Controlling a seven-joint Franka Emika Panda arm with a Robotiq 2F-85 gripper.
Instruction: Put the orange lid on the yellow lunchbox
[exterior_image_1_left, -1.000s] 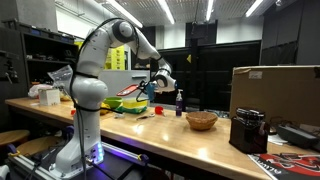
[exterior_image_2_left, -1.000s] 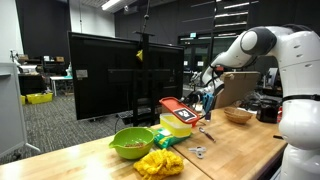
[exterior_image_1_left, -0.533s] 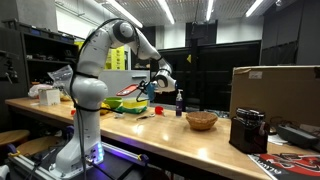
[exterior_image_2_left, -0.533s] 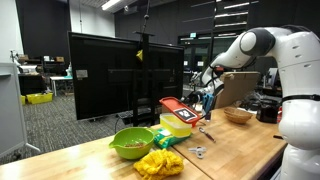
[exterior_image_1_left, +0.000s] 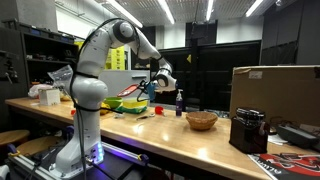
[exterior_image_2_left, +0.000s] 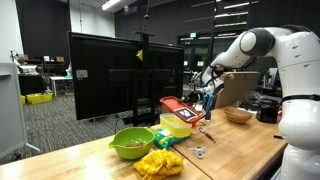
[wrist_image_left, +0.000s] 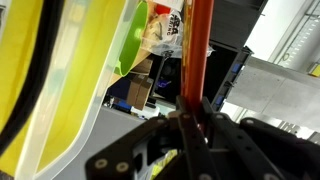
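In both exterior views my gripper (exterior_image_2_left: 207, 95) (exterior_image_1_left: 157, 82) is shut on one edge of the orange lid (exterior_image_2_left: 177, 108) (exterior_image_1_left: 136, 92). The lid has a white mark and hangs tilted just above the yellow lunchbox (exterior_image_2_left: 175, 127), which stands on the wooden table (exterior_image_2_left: 245, 150). The wrist view catches the lid (wrist_image_left: 201, 45) edge-on as a red strip running up from between the closed fingers of my gripper (wrist_image_left: 194, 101). Yellow-green plastic fills the left of that view, too close to identify. In an exterior view the lunchbox is plainly visible below the lid and beside the green bowl.
A green bowl (exterior_image_2_left: 132, 142) and a crumpled yellow cloth (exterior_image_2_left: 160, 163) lie near the lunchbox. A tan woven bowl (exterior_image_1_left: 201, 120), a dark bottle (exterior_image_1_left: 179, 103), a cardboard box (exterior_image_1_left: 275, 92) and a black device (exterior_image_1_left: 248, 130) stand farther along the table. Small tools (exterior_image_2_left: 197, 151) lie nearby.
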